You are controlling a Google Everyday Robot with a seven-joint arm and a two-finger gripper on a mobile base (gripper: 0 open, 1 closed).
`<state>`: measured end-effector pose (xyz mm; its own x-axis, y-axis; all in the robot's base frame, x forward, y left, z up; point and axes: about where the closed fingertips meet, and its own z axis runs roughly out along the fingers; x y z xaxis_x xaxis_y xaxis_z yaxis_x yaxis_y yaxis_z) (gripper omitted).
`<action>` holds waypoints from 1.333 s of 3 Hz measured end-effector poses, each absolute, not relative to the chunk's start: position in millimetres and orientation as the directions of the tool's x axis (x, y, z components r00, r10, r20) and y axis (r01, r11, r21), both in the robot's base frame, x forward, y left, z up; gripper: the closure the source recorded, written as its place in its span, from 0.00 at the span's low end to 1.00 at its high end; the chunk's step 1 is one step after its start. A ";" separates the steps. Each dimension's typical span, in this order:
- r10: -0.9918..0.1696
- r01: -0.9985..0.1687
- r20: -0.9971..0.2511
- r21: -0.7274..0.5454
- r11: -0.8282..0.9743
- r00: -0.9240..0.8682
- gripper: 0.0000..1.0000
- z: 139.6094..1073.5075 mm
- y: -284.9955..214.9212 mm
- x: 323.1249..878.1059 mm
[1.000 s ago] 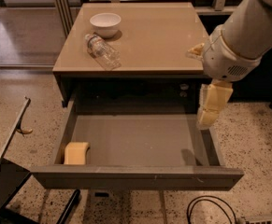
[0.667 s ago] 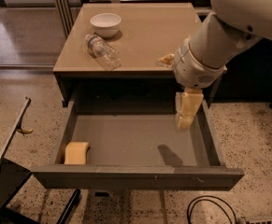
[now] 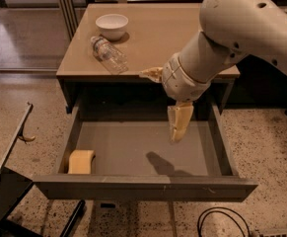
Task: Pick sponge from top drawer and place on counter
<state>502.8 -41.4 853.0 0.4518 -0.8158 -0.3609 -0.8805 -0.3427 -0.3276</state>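
The top drawer (image 3: 133, 149) stood pulled fully out, its flat grey floor open to reach from above, which is presumably why the work could be done from overhead. In the drawer's front-left corner lay the sponge (image 3: 81, 161), pale yellow and slightly curved, close against the left wall and just behind the front panel. It was untouched and well apart from the tool.

Above the drawer's back edge sat the counter (image 3: 182, 38). Over the drawer's left half it carried a white bowl (image 3: 112, 25) and a clear bottle (image 3: 109, 55) lying on its side. The stretch over the drawer's right half was bare and looked the likeliest place to set the sponge down.

Right of the drawer's middle, the gripper (image 3: 179, 125) hung pointing down at a slant above the drawer floor, throwing a shadow on it. It was held tilted, I would judge, so it could drop past the counter's edge and into the shallow box. It was wide open. It carried nothing. The arm (image 3: 241, 28) reached in from beyond the drawer's right side.

To take the sponge, it would need to travel leftward and forward.
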 end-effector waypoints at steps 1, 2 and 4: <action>-0.816 -0.880 -0.361 -0.328 -0.343 0.452 0.00 852.9 -41.4 502.8; -0.800 -0.874 -0.370 -0.310 -0.373 0.473 0.00 844.7 -38.0 514.5; -0.699 -0.849 -0.487 -0.224 -0.479 0.523 0.00 776.6 2.0 562.9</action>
<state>562.9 2.0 776.6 0.5228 -0.6995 -0.4872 -0.8490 -0.4785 -0.2241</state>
